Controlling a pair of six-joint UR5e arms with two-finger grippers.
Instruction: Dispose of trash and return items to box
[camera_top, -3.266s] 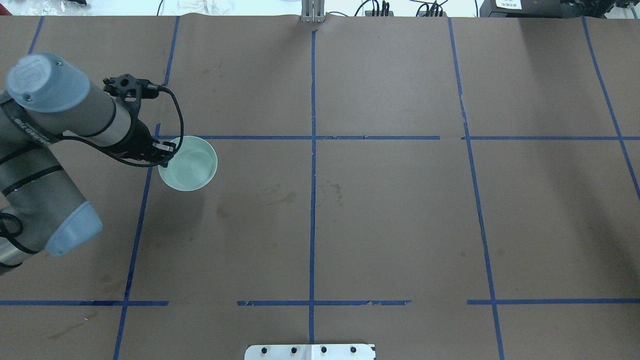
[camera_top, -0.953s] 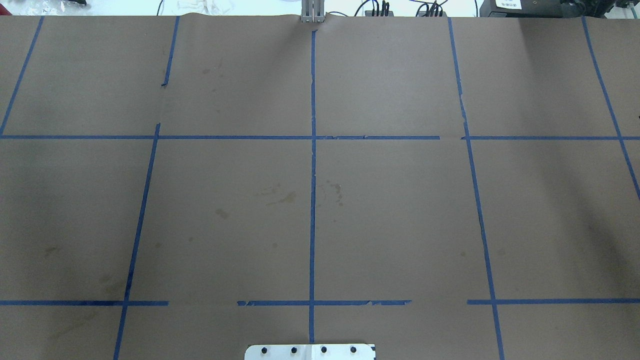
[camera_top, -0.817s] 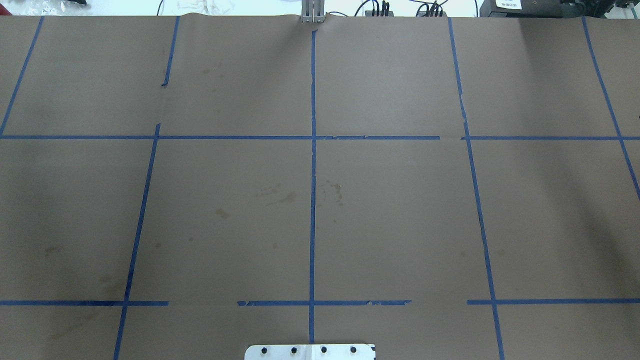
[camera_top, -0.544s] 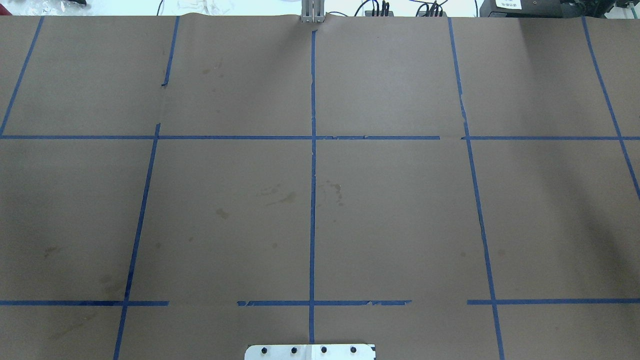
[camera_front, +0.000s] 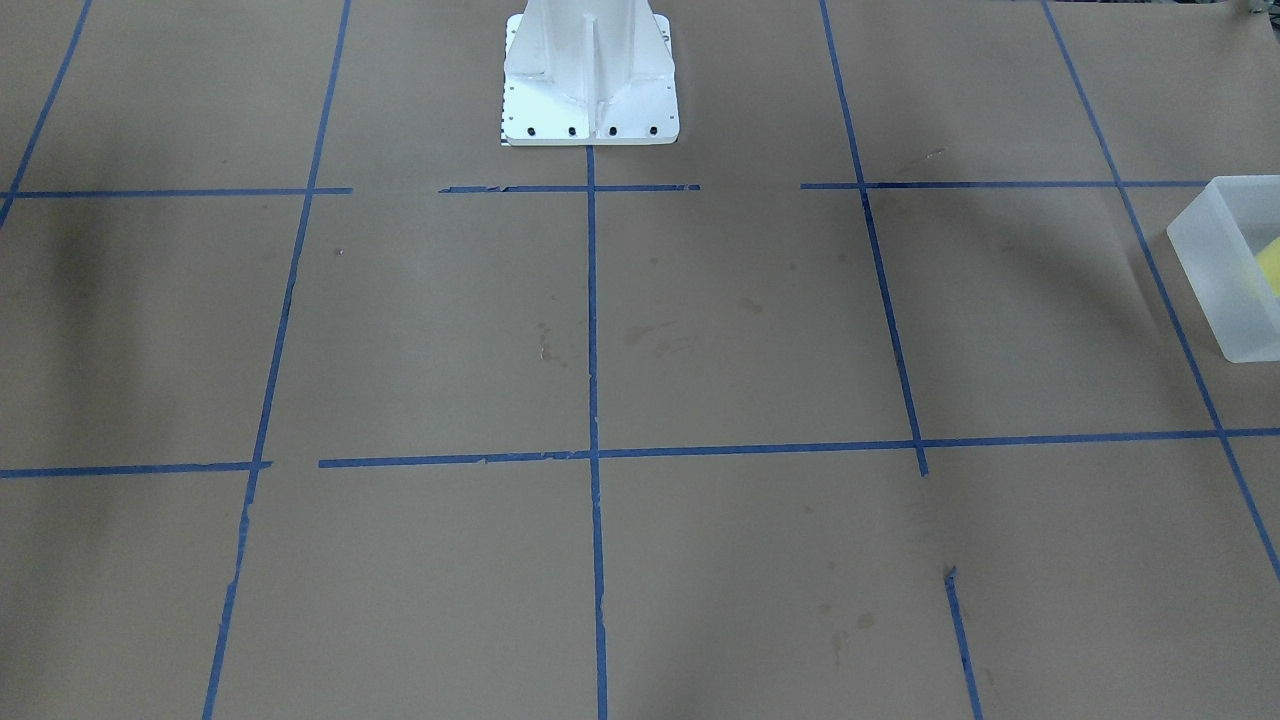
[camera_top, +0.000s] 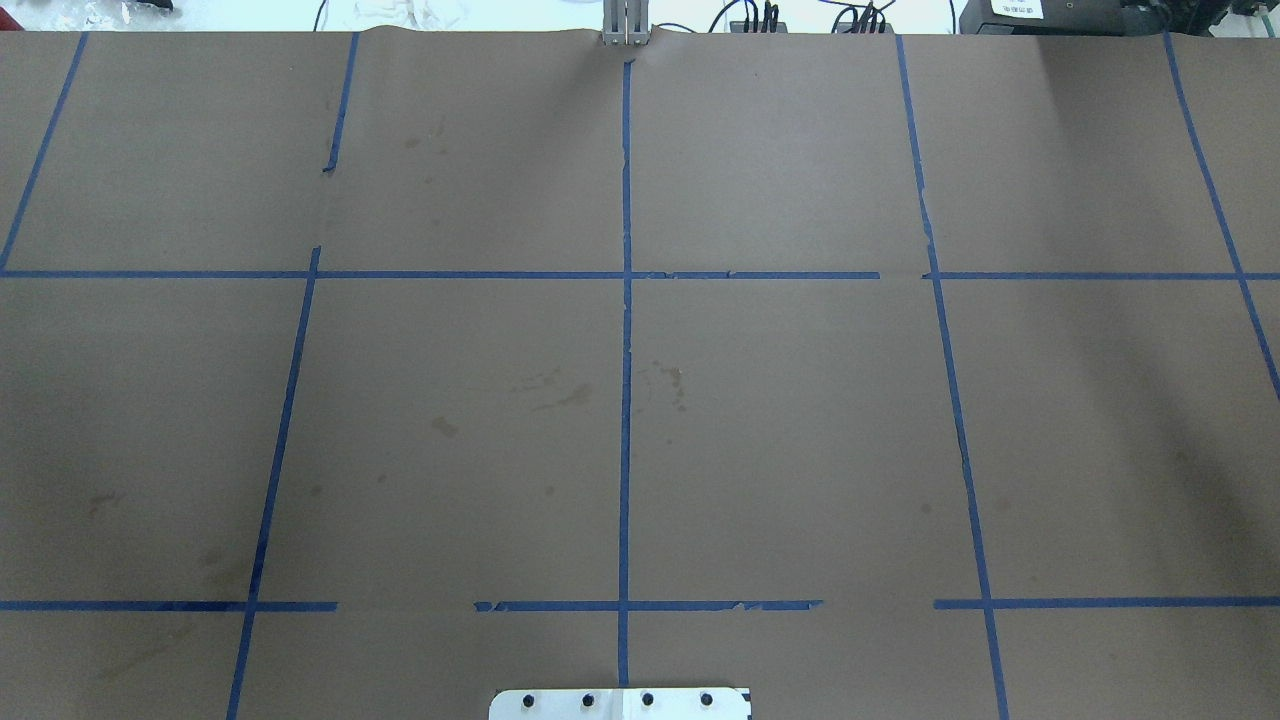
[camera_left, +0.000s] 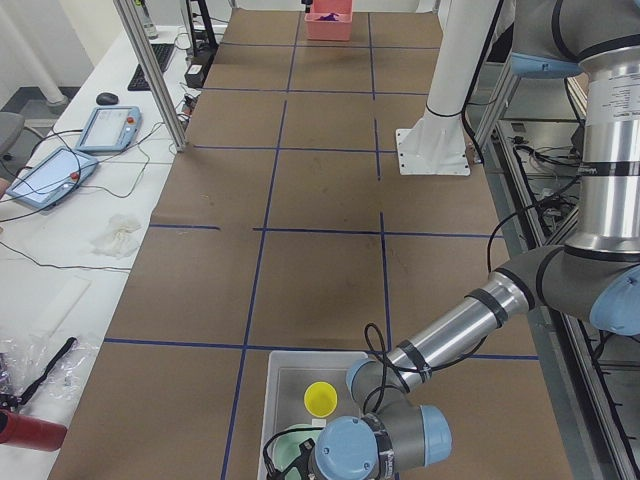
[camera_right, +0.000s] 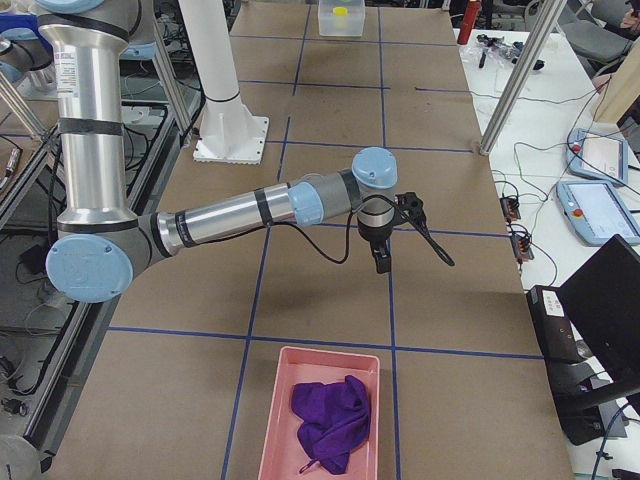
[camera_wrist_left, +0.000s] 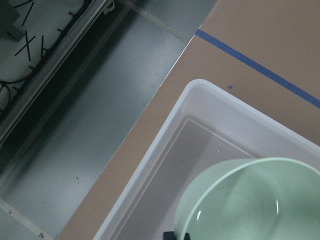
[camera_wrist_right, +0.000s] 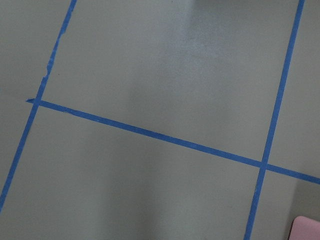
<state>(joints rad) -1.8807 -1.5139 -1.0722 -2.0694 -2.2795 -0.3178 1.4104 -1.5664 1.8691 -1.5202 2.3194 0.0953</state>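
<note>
The translucent white box (camera_wrist_left: 200, 110) stands at the table's left end. It also shows in the front-facing view (camera_front: 1225, 270) and the exterior left view (camera_left: 290, 385). The yellow cup (camera_left: 321, 399) stands inside it. In the left wrist view my left gripper (camera_wrist_left: 177, 235) grips the rim of the mint-green bowl (camera_wrist_left: 250, 200) and holds it over the box's interior. My right gripper (camera_right: 383, 262) hangs above bare table near the pink tray's end, and I cannot tell whether it is open or shut.
A pink tray (camera_right: 320, 410) holds a purple cloth (camera_right: 330, 420) at the table's right end. The white pedestal base (camera_front: 590, 80) stands at the robot's side. The table's edge and the floor (camera_wrist_left: 90, 125) lie just beside the box.
The left arm and the bowl, over the table's left part 3.3 s ago, have left the overhead view. That view is unchanged over the last second.
</note>
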